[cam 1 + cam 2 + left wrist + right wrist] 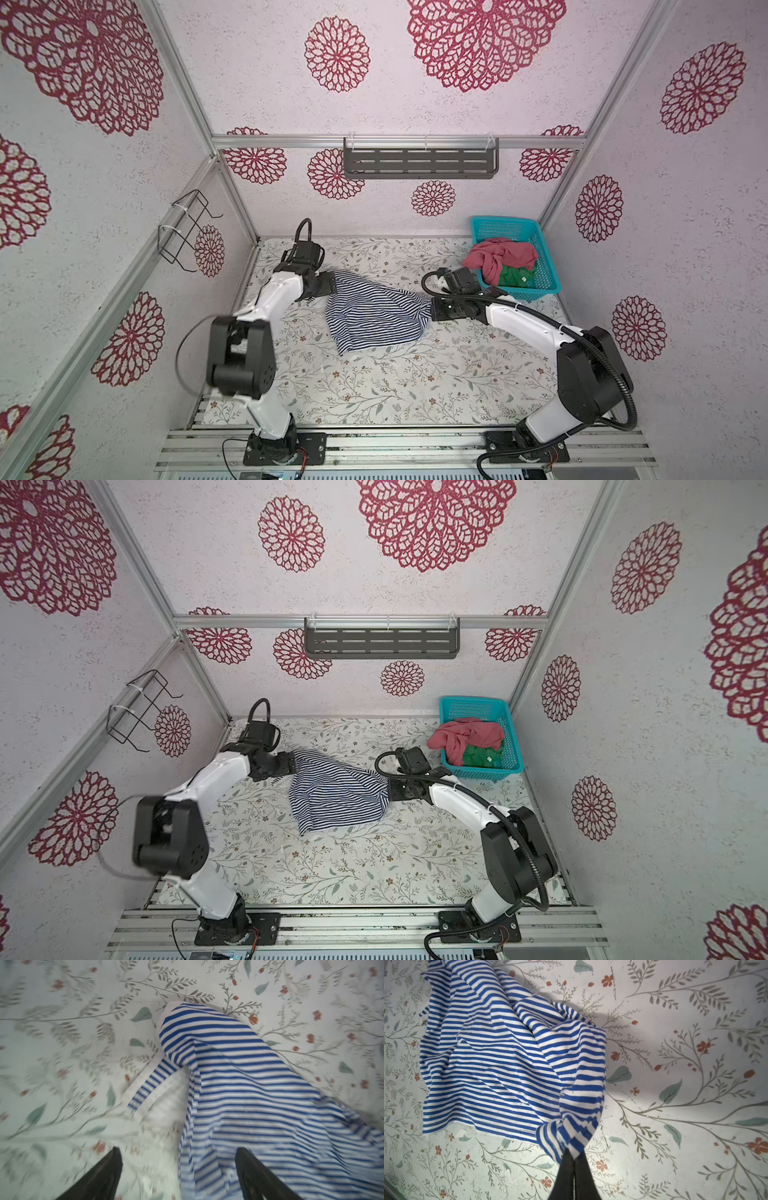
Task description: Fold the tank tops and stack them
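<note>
Pinching a corner of the striped tank top point(374, 316), mid-tabletop point(415, 386), in my right gripper point(574, 1157); left gripper point(177, 1150) gapes wide at its side toward the tabletop's left edge. I'd grab the strap point(143, 1088) there, then stretch flat.

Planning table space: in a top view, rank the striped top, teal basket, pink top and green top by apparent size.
Largest: striped top and teal basket, about alike, not ranked.
Then: pink top.
Smallest: green top, partly hidden under the pink one.
</note>
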Robot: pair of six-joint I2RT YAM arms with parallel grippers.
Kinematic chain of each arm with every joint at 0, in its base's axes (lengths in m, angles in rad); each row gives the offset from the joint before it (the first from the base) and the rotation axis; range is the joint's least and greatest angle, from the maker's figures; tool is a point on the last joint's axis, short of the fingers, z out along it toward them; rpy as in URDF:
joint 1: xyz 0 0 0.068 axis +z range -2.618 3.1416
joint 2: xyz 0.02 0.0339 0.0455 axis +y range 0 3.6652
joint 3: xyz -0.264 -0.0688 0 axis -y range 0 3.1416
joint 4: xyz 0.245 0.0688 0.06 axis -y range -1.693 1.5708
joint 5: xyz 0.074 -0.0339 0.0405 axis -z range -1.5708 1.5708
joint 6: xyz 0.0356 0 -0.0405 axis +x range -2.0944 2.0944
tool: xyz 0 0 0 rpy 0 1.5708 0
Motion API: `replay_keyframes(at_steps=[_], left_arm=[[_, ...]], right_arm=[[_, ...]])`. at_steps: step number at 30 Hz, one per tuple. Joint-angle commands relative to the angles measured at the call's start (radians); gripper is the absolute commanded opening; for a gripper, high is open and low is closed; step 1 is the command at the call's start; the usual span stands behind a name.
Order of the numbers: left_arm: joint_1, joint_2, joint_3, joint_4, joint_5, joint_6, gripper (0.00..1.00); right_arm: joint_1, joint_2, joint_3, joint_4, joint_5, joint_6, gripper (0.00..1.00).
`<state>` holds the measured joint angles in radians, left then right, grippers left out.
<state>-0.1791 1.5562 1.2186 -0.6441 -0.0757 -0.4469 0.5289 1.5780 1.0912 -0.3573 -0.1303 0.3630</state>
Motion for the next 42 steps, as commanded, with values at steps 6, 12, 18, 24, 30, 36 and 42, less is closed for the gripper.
replay_keyframes(at_steps=[6, 12, 18, 24, 30, 36, 42], left_arm=[[-0.26, -0.348, -0.514, 0.17, 0.009, -0.578, 0.67], [-0.284, -0.431, -0.702, 0.343, -0.03, -0.746, 0.55], [-0.264, -0.269, -0.727, 0.486, 0.038, -0.732, 0.5], [-0.272, -0.158, -0.726, 0.561, 0.089, -0.742, 0.35], [-0.271, -0.214, -0.645, 0.452, 0.078, -0.709, 0.03], [-0.204, -0.373, -0.344, 0.109, 0.016, -0.488, 0.0], [-0.131, -0.345, 0.168, -0.214, -0.05, -0.178, 0.0]], right_arm=[[-0.006, -0.041, -0.004, 0.002, 0.035, 0.01, 0.0], [-0.006, -0.038, -0.005, -0.018, 0.028, -0.001, 0.0], [-0.005, -0.043, -0.017, -0.028, 0.031, -0.001, 0.0], [-0.006, -0.073, -0.037, -0.039, 0.061, 0.004, 0.0], [-0.006, -0.075, -0.031, -0.043, 0.069, 0.01, 0.0], [-0.015, -0.056, 0.145, -0.086, 0.109, -0.062, 0.0], [-0.038, -0.03, 0.463, -0.215, 0.155, -0.198, 0.0]])
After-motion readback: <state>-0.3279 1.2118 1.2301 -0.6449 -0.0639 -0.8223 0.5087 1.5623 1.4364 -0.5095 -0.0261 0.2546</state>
